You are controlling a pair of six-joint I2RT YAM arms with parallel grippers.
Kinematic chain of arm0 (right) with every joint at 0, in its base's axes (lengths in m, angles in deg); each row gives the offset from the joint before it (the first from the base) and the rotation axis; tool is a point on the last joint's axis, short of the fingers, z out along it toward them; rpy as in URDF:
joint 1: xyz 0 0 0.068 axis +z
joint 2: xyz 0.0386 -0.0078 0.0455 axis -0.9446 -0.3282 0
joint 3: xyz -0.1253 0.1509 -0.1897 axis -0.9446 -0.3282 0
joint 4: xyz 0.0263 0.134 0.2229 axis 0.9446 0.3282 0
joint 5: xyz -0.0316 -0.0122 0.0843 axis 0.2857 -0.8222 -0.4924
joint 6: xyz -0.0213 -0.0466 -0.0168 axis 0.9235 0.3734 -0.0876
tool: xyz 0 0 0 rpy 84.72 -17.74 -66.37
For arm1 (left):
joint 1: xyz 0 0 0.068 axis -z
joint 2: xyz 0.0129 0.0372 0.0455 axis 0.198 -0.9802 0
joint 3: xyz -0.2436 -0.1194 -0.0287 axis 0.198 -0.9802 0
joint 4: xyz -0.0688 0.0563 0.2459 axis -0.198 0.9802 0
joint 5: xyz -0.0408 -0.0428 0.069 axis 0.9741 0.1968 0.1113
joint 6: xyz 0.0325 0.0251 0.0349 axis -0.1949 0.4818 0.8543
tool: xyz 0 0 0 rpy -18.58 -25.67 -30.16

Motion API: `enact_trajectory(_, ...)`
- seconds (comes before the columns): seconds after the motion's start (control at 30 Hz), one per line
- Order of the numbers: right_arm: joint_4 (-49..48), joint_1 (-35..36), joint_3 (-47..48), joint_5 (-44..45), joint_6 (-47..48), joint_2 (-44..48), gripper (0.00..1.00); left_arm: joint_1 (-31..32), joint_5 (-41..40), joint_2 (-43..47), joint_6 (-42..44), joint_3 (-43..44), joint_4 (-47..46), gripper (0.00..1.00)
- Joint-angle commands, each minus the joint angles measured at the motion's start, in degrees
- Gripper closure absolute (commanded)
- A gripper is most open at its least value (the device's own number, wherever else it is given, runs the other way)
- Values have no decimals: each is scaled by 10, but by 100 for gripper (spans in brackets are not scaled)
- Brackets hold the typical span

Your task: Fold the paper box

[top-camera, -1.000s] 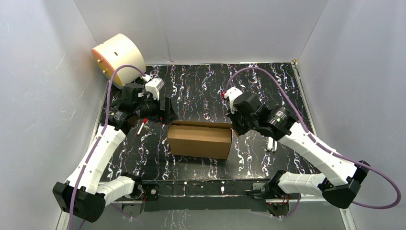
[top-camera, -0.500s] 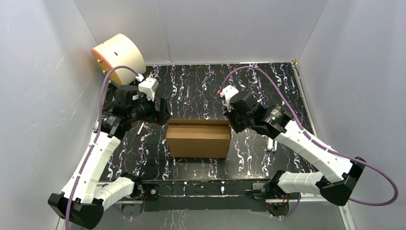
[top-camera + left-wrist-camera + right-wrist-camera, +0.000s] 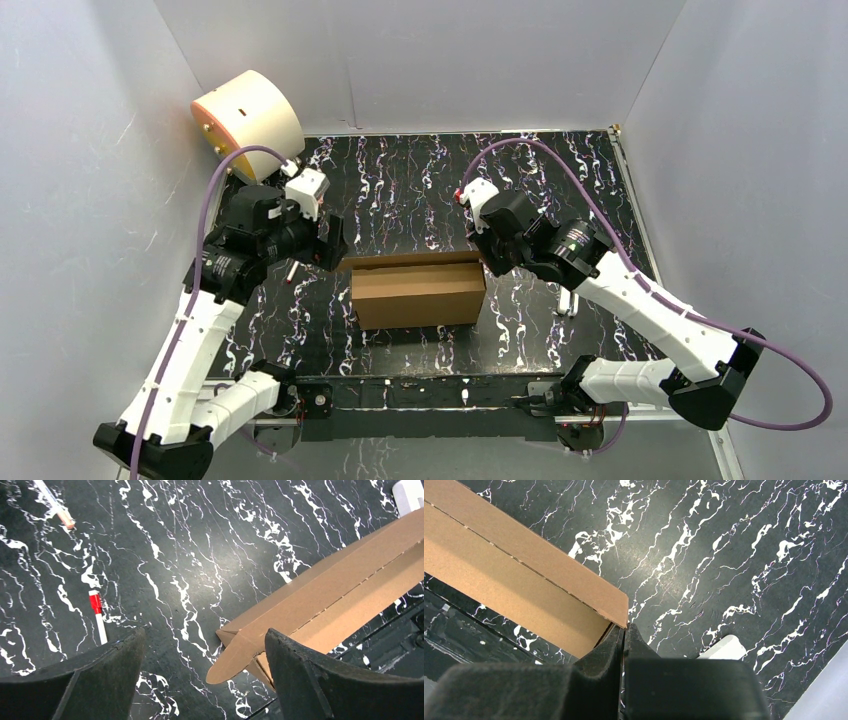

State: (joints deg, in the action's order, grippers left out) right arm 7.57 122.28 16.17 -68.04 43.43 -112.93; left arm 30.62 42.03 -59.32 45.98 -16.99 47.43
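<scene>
The paper box (image 3: pixel 418 295) is brown cardboard and stands folded up at the table's middle, its long side facing the arms. My left gripper (image 3: pixel 335 245) is open just off the box's far left corner. In the left wrist view the box (image 3: pixel 340 590) ends in a rounded flap (image 3: pixel 235 660) that sticks out between my open fingers, nearer the right finger (image 3: pixel 300 675); the left gripper (image 3: pixel 205 632) holds nothing. My right gripper (image 3: pixel 487 262) is shut. In the right wrist view its tips (image 3: pixel 625 627) touch the box's (image 3: pixel 514 580) right end corner.
A cream drum with an orange face (image 3: pixel 248 122) sits at the back left. A red-and-white pen (image 3: pixel 98 620) lies left of the box, and another thin stick (image 3: pixel 55 502) lies further off. A small white object (image 3: pixel 724 647) lies right of the box. White walls enclose the table.
My left gripper has drawn back to the left, away from the box's end. The right gripper shifted slightly left at the box's right corner. The box turned a little.
</scene>
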Motion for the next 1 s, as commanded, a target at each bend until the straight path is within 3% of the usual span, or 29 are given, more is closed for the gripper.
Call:
enact_trajectory(0.0, -21, -1, 6, 1, 10, 15, 96, 3, 44, -8, 20, -2, 23, 15)
enact_trajectory(0.37, -23, 0, -5, 5, 2, 28, 96, 8, 59, 33, 35, 17, 74, 16)
enact_trajectory(0.7, -27, 0, -8, 1, -3, 28, 96, 35, 91, 17, 50, -3, 81, 26)
enact_trajectory(0.97, -36, 0, -8, -4, -13, 26, 96, 37, 81, -19, 28, -2, 77, 56)
